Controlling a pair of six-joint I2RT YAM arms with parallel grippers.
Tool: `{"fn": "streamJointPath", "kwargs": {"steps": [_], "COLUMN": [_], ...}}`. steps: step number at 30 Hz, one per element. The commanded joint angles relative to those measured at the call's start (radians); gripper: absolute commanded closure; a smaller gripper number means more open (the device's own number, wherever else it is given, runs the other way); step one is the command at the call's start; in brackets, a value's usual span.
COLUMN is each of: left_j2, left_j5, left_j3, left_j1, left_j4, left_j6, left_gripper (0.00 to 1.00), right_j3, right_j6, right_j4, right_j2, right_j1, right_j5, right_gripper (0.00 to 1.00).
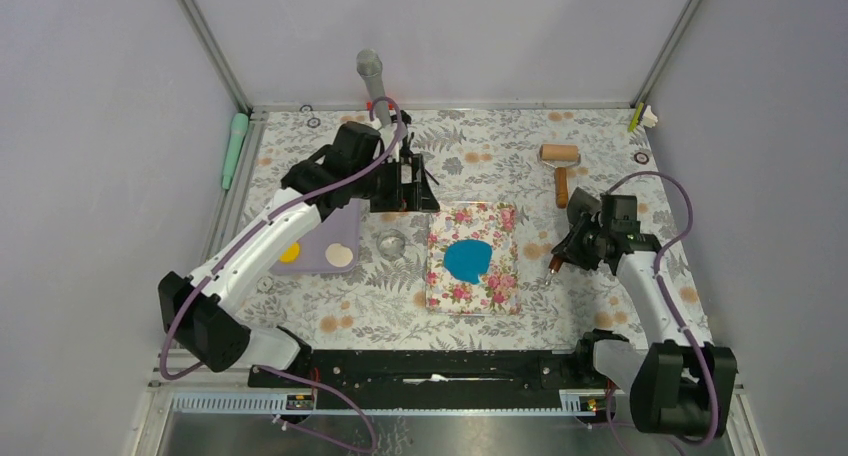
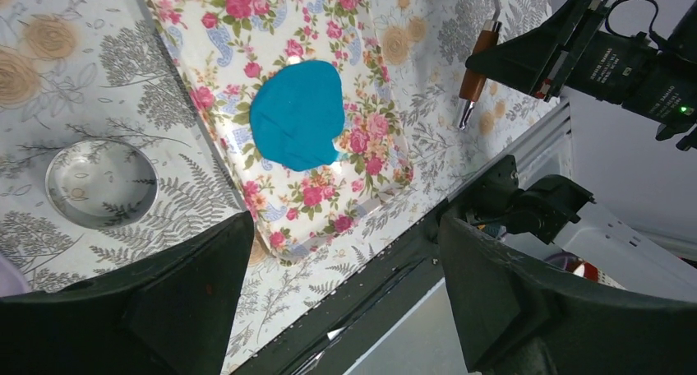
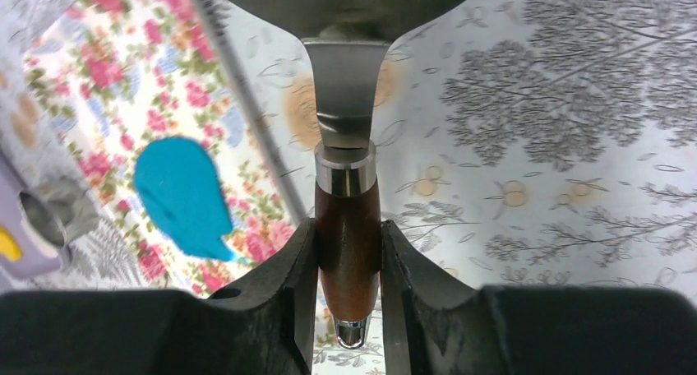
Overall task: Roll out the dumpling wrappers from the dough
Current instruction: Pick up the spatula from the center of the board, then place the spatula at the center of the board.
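The dough [image 1: 467,260] is a flattened irregular sheet of bright blue clay lying on the pink floral mat [image 1: 500,281]. It also shows in the left wrist view [image 2: 297,113] and the right wrist view [image 3: 182,196]. No clean round blue wrappers are in view. My right gripper [image 1: 572,244] hovers right of the mat, shut on the brown wooden handle [image 3: 348,215] of a metal-bladed scraper [image 3: 345,87]. My left gripper [image 1: 418,184] is open and empty, above the table behind the mat's far left corner. The wooden roller [image 1: 559,161] lies at the back right.
A clear round cutter ring [image 1: 392,243] sits left of the mat. A purple tray [image 1: 310,256] with a yellow and a cream piece lies further left. A green tool [image 1: 234,148] lies at the left edge. A grey cylinder [image 1: 371,76] stands at the back.
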Motion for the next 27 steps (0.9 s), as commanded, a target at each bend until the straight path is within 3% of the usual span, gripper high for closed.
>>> {"fn": "streamJointPath", "kwargs": {"steps": [1,10,15,18,20,23,27], "left_j2": [0.028,0.027,0.018,0.000,-0.012,-0.009,0.031], "left_j5": [0.083,0.064,-0.136,-0.190,-0.197,-0.242,-0.262], "left_j3": [0.046,0.014,-0.024,-0.103,-0.163,-0.230,-0.287], "left_j1": [0.002,0.003,0.017,0.083,0.148,0.202,0.221], "left_j4": [0.040,0.038,-0.050,-0.082,-0.086,-0.089,-0.037], "left_j6": [-0.018,-0.004,-0.036,-0.096,-0.129,-0.136,-0.142], "left_gripper": [0.11,0.11,0.12,0.15,0.16,0.19,0.26], "right_j3": [0.009,0.049,0.123,0.128,0.129,0.117,0.116], "right_j6": [-0.006,-0.021,0.026,0.047,0.060,0.072,0.083], "right_j4": [0.030,-0.003,-0.086,-0.062,-0.050,-0.010,0.004], "right_j2": [-0.045,0.046,0.190,0.221,0.236,0.249,0.268], "right_j1": [0.045,0.055,0.056,0.055,0.056,0.056,0.056], "right_j5": [-0.040,0.074,0.289,0.348,0.382,0.395,0.379], "right_gripper": [1.00,1.00,1.00,1.00,0.85,0.51,0.27]}}
